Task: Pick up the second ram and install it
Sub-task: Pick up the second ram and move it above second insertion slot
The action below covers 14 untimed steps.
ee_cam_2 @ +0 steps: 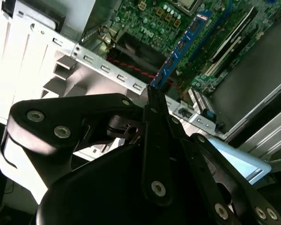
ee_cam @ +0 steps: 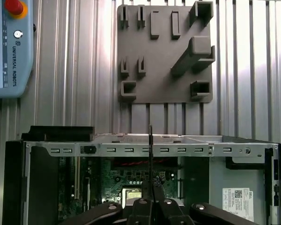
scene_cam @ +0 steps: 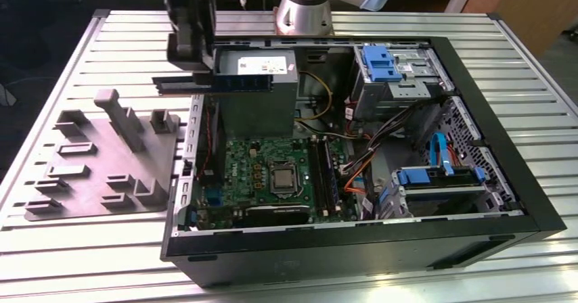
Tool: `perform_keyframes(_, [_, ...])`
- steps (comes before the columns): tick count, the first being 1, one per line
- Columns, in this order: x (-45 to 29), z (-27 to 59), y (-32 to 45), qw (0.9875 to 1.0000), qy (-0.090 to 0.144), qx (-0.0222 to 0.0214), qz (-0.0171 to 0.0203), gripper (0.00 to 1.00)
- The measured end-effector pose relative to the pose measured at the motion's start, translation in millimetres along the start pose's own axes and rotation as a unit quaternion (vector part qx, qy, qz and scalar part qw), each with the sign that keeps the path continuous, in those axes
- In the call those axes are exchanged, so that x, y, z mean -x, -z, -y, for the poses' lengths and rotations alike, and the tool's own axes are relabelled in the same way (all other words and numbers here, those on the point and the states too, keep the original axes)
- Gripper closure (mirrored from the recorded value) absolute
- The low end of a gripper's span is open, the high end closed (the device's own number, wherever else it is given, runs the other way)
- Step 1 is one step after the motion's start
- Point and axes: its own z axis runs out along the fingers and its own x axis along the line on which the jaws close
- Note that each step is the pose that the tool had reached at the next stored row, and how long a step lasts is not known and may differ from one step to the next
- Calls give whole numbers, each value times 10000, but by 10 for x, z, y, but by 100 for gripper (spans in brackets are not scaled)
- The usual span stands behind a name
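Observation:
My gripper (scene_cam: 204,80) is shut on the second ram (scene_cam: 243,82), a thin dark blue-green stick held level above the open computer case (scene_cam: 505,228), over its rear corner on the exterior view's left. In the second wrist view the ram (ee_cam_2: 179,47) sticks out past the gripper (ee_cam_2: 154,96) toward the green motherboard (ee_cam_2: 150,18). The first wrist view has the stick (ee_cam: 150,154) edge-on, rising from the gripper (ee_cam: 151,190). The motherboard (scene_cam: 243,174) lies below, with long black memory slots (scene_cam: 323,174) beside the silver processor (scene_cam: 283,176).
A grey holder plate (scene_cam: 99,161) with upright brackets lies on the ribbed metal table (scene_cam: 72,249), left of the case in the exterior view. Drive cages with blue clips (scene_cam: 380,63) and loose cables (scene_cam: 380,147) fill the case's right side. A teach pendant (ee_cam: 11,47) lies nearby.

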Motion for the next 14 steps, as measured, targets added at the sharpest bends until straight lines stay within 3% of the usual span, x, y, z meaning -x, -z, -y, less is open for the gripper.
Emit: perform_keyframes(14, [-6, 547, 29, 10000, -1, 16, 0, 88])
